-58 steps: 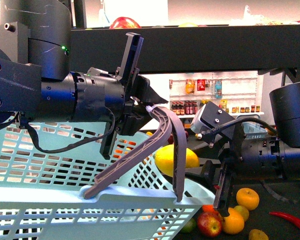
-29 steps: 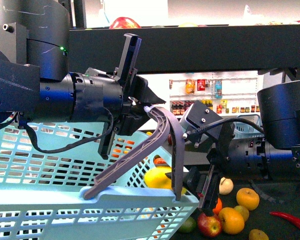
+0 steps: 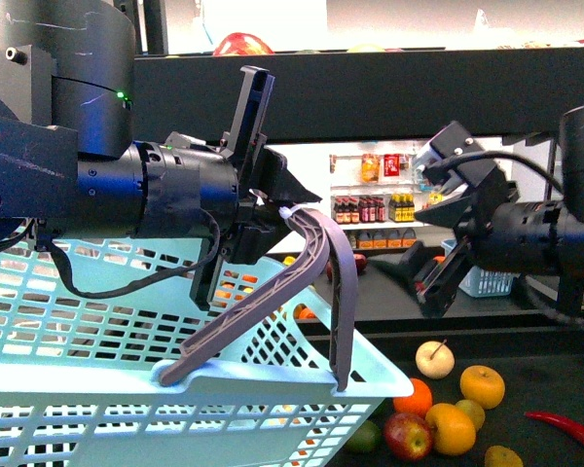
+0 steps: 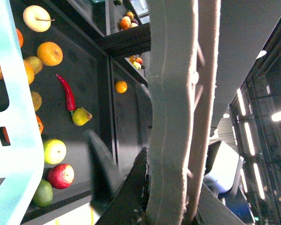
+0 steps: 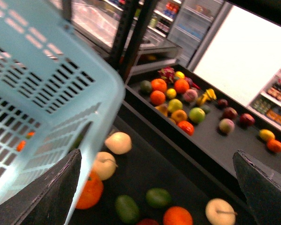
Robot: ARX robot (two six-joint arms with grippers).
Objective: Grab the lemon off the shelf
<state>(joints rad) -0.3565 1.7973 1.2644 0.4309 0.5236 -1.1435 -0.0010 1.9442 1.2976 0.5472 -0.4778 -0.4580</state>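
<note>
We hold a light-blue slotted basket (image 3: 273, 384) across the lower left of the front view. Its grey handle (image 3: 316, 282) rises to mid-frame, where our left gripper (image 3: 277, 212) is clamped around it. The left wrist view shows the same handle running up past the dark fingers (image 4: 103, 178). Through the basket's slots we see only a few orange patches, and we cannot tell what lies inside.

Our right gripper (image 3: 436, 248) hangs right of centre, above the fruit, its jaws spread wide with nothing between them. In the right wrist view one finger shows at each lower corner.

The shelf (image 3: 555, 375) fills the lower right with a dark tier of loose fruit. On it lie a pale apple (image 3: 434, 358), an orange (image 3: 412, 397), a red apple (image 3: 407, 435) and a green fruit (image 3: 365, 438) beside the basket's corner. A red chili (image 3: 565, 428) lies at the right edge.

We cannot pick out the lemon for certain. A small yellow fruit (image 3: 503, 455) sits at the bottom edge of that tier, but we cannot say what it is.

In the right wrist view a further tier, upper middle, carries a second cluster of mixed fruit (image 5: 178, 101). Behind the shelf, at mid-frame in the front view, stand white bottle racks (image 3: 370, 209).
</note>
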